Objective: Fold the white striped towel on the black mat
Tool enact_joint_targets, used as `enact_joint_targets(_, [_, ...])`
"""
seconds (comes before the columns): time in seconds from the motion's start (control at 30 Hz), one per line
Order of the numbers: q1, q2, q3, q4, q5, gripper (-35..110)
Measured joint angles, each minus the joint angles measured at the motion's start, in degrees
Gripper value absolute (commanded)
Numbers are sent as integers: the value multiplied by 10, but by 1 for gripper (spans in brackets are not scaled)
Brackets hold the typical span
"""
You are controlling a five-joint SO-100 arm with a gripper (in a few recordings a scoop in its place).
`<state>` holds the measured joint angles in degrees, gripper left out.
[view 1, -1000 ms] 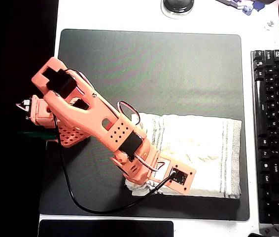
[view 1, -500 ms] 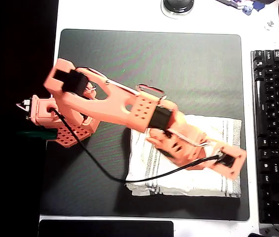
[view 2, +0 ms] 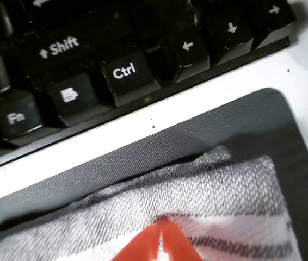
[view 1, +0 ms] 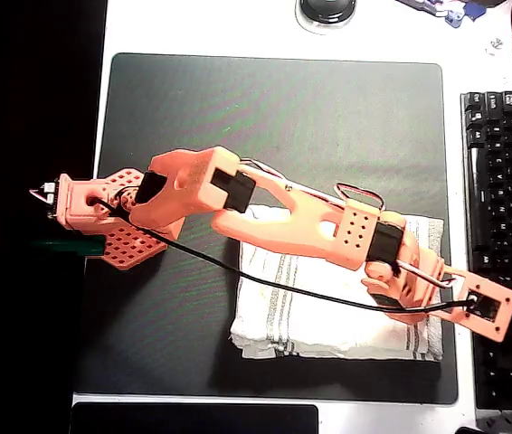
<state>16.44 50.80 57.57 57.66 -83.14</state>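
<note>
The white striped towel lies flat on the lower right part of the black mat, with grey stripes near its left and right ends. My orange arm reaches across it to its right edge. In the wrist view the gripper shows as two orange fingertips pressed together, shut, low over the towel just inside its corner. I cannot tell whether any cloth is pinched between them. The black mat shows as a dark strip beyond the towel's edge.
A black keyboard lies on the white table just right of the mat, its Ctrl and Shift keys close ahead in the wrist view. The arm's base sits at the mat's left edge. A black round object stands at the top.
The arm has swung from the towel's lower left corner across to its right edge, stretching out. The towel has stayed in place.
</note>
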Motion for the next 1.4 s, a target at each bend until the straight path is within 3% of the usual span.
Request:
enact_joint_targets(0.3, [4,-83,-36,-39,-4,0])
enact_joint_targets(0.5, [3,-11,39,-58,-1,0])
enact_joint_targets(1.13, [-42,494,414,-1,-34,2])
enact_joint_targets(1.4, [-77,797,719,-48,-62,0])
